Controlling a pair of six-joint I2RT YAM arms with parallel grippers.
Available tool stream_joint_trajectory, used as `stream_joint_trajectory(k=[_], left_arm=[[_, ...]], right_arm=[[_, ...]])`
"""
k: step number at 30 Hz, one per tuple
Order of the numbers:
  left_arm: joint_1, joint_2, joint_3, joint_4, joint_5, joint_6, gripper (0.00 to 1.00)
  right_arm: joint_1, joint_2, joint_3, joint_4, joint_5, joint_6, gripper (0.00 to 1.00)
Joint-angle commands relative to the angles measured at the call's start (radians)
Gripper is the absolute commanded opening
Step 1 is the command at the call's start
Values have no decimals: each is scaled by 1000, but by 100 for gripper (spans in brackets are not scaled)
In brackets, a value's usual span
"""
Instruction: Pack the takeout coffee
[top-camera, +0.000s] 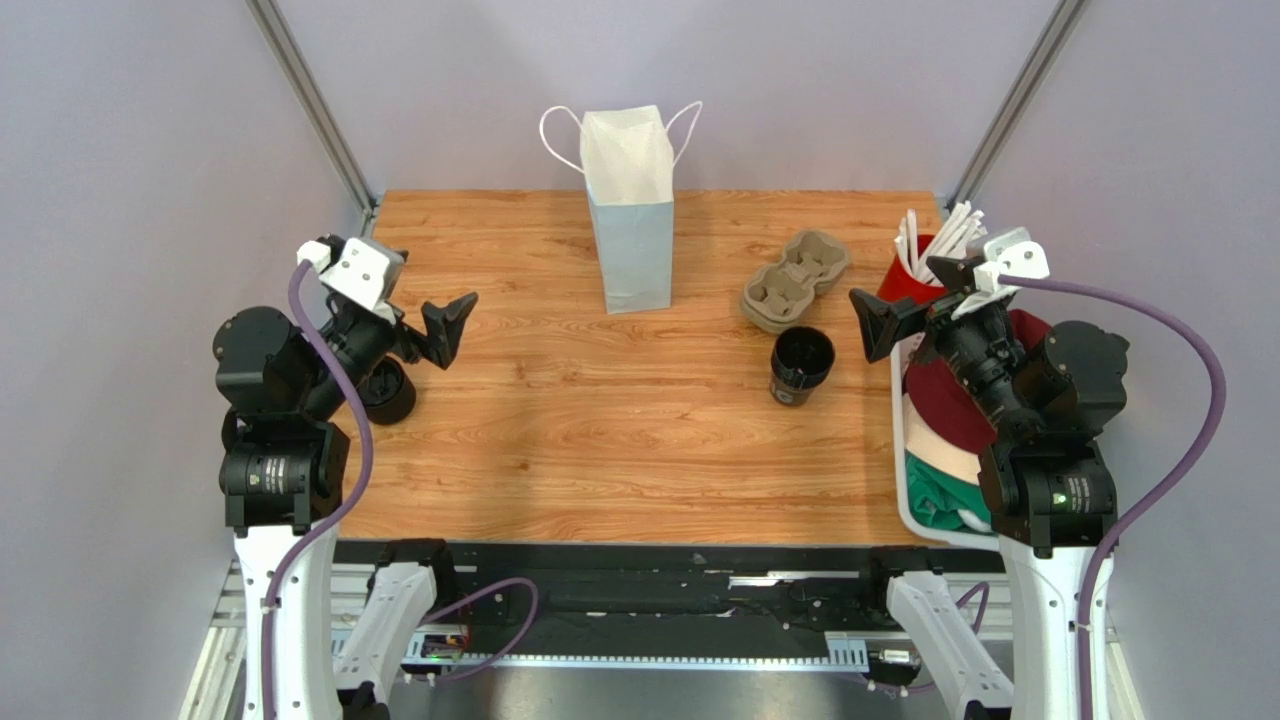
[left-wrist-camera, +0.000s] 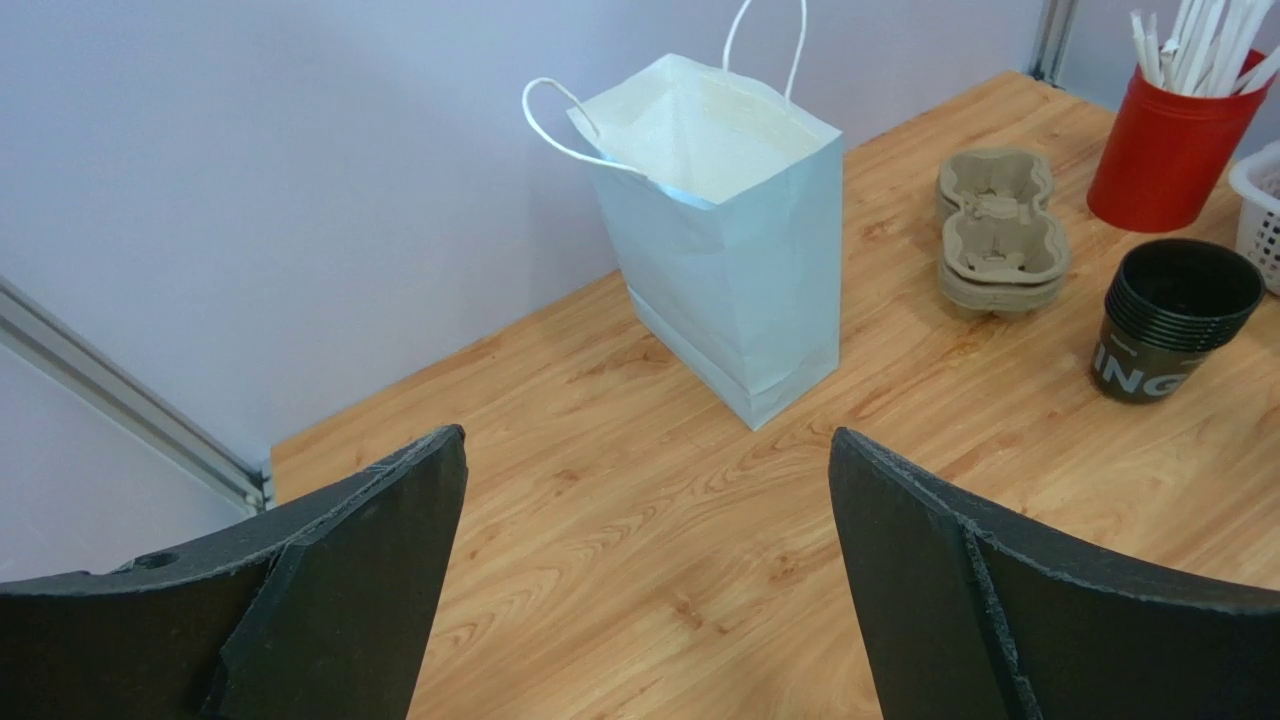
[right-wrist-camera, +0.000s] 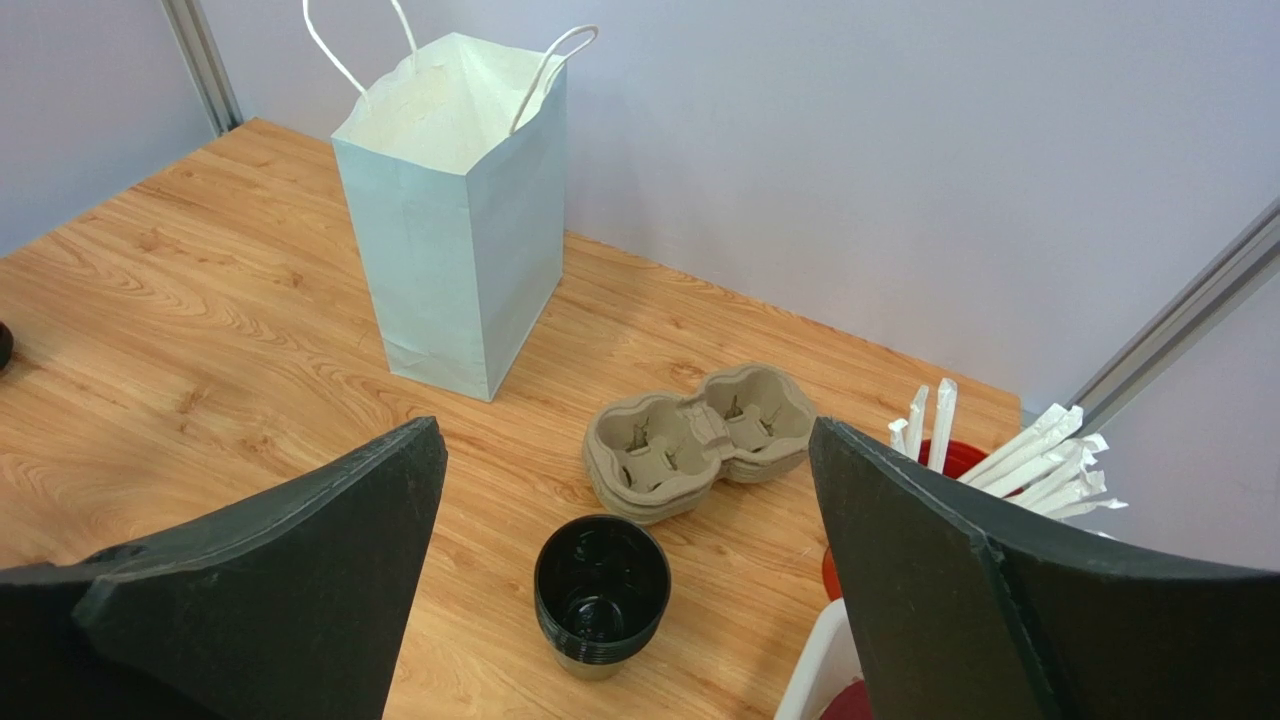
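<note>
- Tool on left (top-camera: 433, 327): fingers spread wide, nothing held. Dark round thing (top-camera: 388, 393) under its arm is mostly hidden.
- Paper bag (top-camera: 634, 225): upright, mouth open, well ahead of left tool. Bottom of inside is hidden.
- Cup carrier (top-camera: 793, 281): wells bare, just beyond coffee cup.
- Coffee cup (top-camera: 801, 365): on desk (top-camera: 601, 435), just left of right tool, untouched. Packing looks unstarted.
- Right tool (top-camera: 887, 323): spread, holding nothing. Basket (top-camera: 903, 465) behind it is partly covered.

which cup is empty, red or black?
The black cup next to the cardboard carrier; the red cup is full of white straws.
</note>
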Motion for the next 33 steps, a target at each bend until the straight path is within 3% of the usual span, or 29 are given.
stream_joint_trajectory(k=[1, 14, 21, 26, 33], left_arm=[[5, -1, -7, 44, 9, -25, 98], [5, 11, -19, 51, 54, -18, 99], [7, 27, 30, -99, 77, 135, 99], [5, -18, -33, -157, 77, 157, 99], [5, -38, -101, -211, 161, 198, 99]], right_arm=[[-4, 3, 36, -1, -6, 11, 99], [-4, 29, -25, 65, -78, -101, 99], [-4, 243, 137, -146, 109, -110, 99], [-4, 398, 145, -180, 122, -57, 96], [-3, 596, 222, -297, 154, -46, 85]])
